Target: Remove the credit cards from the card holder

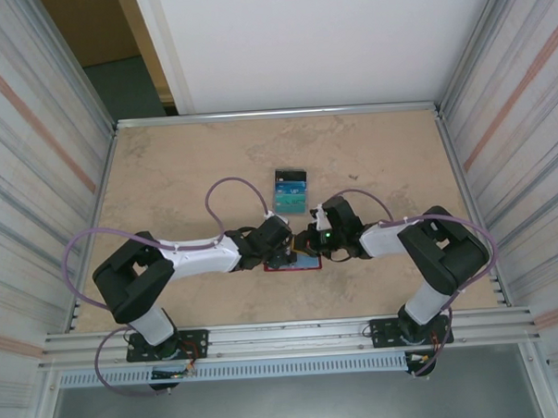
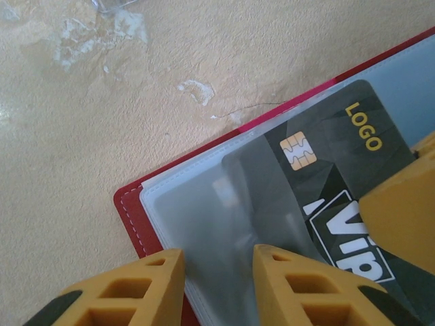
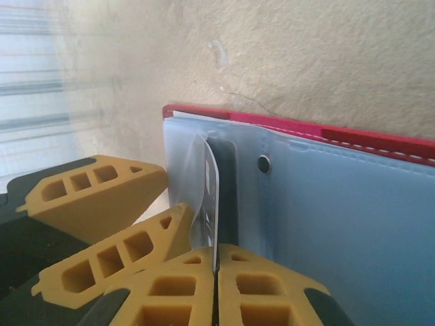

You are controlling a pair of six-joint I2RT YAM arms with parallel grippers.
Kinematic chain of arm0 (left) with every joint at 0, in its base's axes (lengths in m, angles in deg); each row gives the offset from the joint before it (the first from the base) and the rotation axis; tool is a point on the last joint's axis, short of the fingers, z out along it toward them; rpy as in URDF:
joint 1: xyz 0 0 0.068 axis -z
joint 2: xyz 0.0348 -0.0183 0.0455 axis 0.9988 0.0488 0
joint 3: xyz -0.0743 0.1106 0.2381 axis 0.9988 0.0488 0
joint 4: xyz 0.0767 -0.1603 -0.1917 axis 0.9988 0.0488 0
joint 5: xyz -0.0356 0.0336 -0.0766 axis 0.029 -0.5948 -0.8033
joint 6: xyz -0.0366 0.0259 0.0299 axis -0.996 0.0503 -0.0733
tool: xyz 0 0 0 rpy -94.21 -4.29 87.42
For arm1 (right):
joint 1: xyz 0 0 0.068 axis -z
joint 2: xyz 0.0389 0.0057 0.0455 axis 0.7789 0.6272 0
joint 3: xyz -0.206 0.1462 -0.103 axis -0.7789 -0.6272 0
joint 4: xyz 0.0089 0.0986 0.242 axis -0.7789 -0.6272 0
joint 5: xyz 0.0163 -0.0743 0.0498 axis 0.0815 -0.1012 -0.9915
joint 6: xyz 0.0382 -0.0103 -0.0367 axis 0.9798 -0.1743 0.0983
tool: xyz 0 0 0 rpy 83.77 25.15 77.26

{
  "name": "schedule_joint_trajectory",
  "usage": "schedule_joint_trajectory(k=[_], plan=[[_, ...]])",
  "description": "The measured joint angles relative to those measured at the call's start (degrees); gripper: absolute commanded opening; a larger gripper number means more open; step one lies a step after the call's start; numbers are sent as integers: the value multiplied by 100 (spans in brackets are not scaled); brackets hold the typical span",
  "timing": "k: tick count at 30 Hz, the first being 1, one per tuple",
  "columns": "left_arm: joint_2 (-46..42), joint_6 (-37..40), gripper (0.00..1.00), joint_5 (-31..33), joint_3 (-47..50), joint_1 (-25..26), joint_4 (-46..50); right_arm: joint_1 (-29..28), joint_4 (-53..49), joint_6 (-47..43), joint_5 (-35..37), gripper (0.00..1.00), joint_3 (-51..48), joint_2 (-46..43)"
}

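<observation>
The red card holder (image 1: 280,265) lies open on the table between both grippers, its red rim (image 2: 129,210) framing pale clear sleeves (image 2: 197,224). A dark credit card (image 2: 340,149) with a gold chip, "LOGO" and "VIP" sticks partly out of a sleeve. My right gripper (image 3: 216,261) is shut on that card's edge (image 3: 213,197), which I see edge-on. My left gripper (image 2: 216,261) stands with its fingers apart, resting on the clear sleeve beside the card. A small pile of blue-teal credit cards (image 1: 290,190) lies farther back on the table.
The beige tabletop (image 1: 166,177) spreads around the holder. Metal rails edge it at the back (image 1: 275,114) and sides. The two grippers are close together over the holder (image 3: 353,136), with the left fingers (image 3: 95,197) right beside the right ones.
</observation>
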Motion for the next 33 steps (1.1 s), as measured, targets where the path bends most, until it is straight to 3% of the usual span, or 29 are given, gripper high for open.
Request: schedule_joint_trajectory(k=[9,13,19,24,28,33], plan=[[-81,0,37,-28,33,15,83,35,-1300,-697,437,2,264,-551],[-267,-2,44,-90,66,22,269,44,-2020,-1082,691,2,374,-966],[-931,9,58,-103,66,44,474,42,-2828,-1657,879,1,616,-1679],[-1657,264,59,-94,66,28,474,-13,-3296,-2380,931,0,855,-2312],[-2306,824,59,-535,90,-251,352,-236,-3746,-3147,946,0,1202,-2625],[-3038,1639,55,-1727,131,-929,160,-354,-4175,-4054,876,0,1633,-2774]])
